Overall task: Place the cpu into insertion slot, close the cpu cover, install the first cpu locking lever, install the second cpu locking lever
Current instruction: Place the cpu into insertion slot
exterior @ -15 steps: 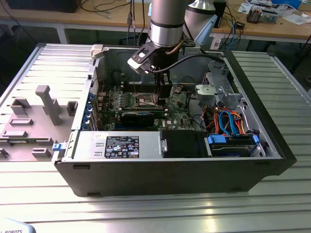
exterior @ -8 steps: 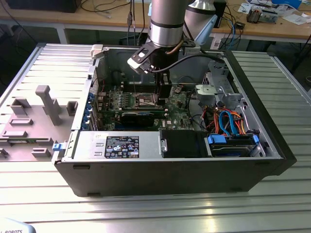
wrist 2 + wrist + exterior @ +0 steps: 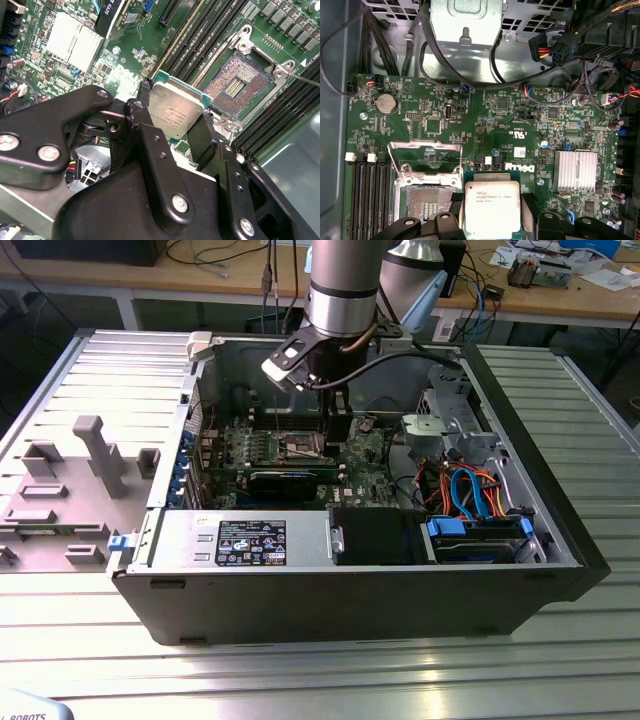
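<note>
second wrist view: gripper point(image 3: 174, 119) pinched the cpu point(image 3: 175, 107) by its edges, just beside the bare insertion slot point(image 3: 235, 87); keeping it flat and square looked key.

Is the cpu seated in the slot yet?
No, the cpu sits clamped in the jaws beside the open, empty slot.

You had a chip point(image 3: 491, 202) clamped in the gripper point(image 3: 492, 212), and the rows of fine print on its metal top were too small to make out. Just beyond the gripper, the green board point(image 3: 485, 107) carried a white logo point(image 3: 520, 168) and a small white sticker point(image 3: 520, 151). Well apart from the gripper, a black-and-white label point(image 3: 251, 542) sat on the grey metal box point(image 3: 185, 540), and its text was unreadable.
</note>
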### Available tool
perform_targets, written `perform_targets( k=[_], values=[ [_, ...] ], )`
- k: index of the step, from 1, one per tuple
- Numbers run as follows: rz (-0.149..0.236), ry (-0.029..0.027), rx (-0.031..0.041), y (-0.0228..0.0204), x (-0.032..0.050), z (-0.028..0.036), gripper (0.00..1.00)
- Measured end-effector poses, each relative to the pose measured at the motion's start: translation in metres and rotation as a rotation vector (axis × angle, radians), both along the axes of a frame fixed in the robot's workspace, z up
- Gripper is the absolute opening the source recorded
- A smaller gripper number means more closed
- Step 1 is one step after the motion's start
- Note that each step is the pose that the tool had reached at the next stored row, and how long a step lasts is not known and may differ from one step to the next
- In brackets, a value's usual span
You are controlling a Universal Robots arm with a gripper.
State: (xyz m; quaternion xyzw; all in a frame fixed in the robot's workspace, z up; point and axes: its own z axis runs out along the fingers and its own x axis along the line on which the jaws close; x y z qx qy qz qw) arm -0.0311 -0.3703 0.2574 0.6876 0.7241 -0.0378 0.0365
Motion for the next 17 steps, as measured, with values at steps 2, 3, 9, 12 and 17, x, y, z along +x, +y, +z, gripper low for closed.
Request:
perform_targets(
  k=[2,3,9,12,17],
  values=[
    [-0.003,0.0,-0.0004,0.0,0.0,0.0,0.54],
    [-0.005,0.0,-0.0005,0.0,0.0,-0.0001,0.54],
    [-0.014,0.0,-0.0016,0.0,0.0,-0.0003,0.54],
    [-0.019,0.0,-0.0022,0.0,0.0,-0.0003,0.54],
    [-0.025,0.0,-0.0029,0.0,0.0,-0.0004,0.54]
  ],
)
